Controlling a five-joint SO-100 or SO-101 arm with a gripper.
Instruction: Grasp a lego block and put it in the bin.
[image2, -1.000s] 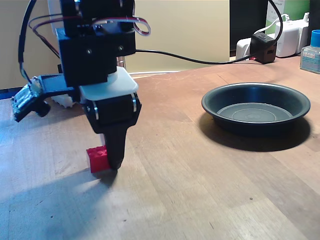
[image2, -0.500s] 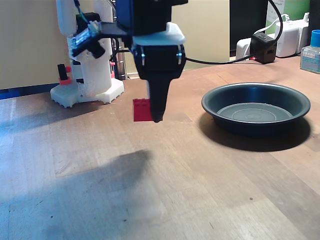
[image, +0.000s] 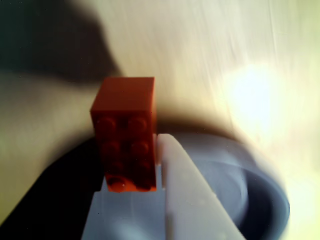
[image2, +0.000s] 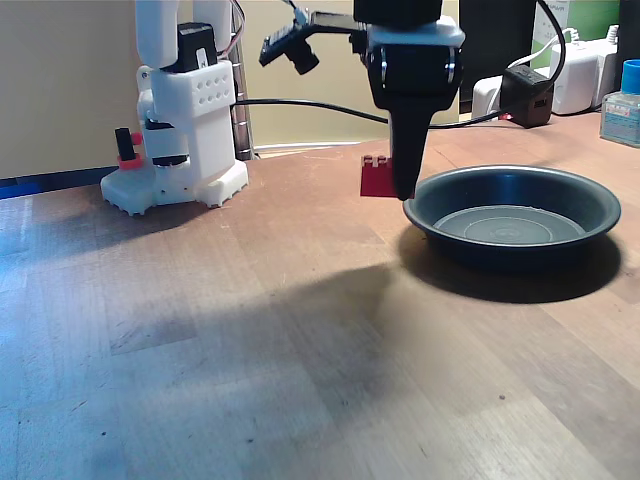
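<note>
My gripper (image2: 398, 185) is shut on the red lego block (image2: 376, 177) and holds it in the air just left of the bin's rim. The bin (image2: 512, 213), a wide shallow dark pan, sits on the wooden table at the right of the fixed view. In the wrist view the lego block (image: 126, 134) shows its studs and stands pinched beside a pale finger (image: 187, 192); the bin (image: 260, 200) curves blurred at the lower right.
The white robot base (image2: 180, 130) stands at the back left. A black cable (image2: 330, 108) runs along the back to a black power cube (image2: 527, 94). White adapters (image2: 585, 72) and a small bottle (image2: 622, 105) sit at the far right.
The gripper lifted the lego block off the table and carried it up and to the right, from the left foreground to the bin's left rim.
</note>
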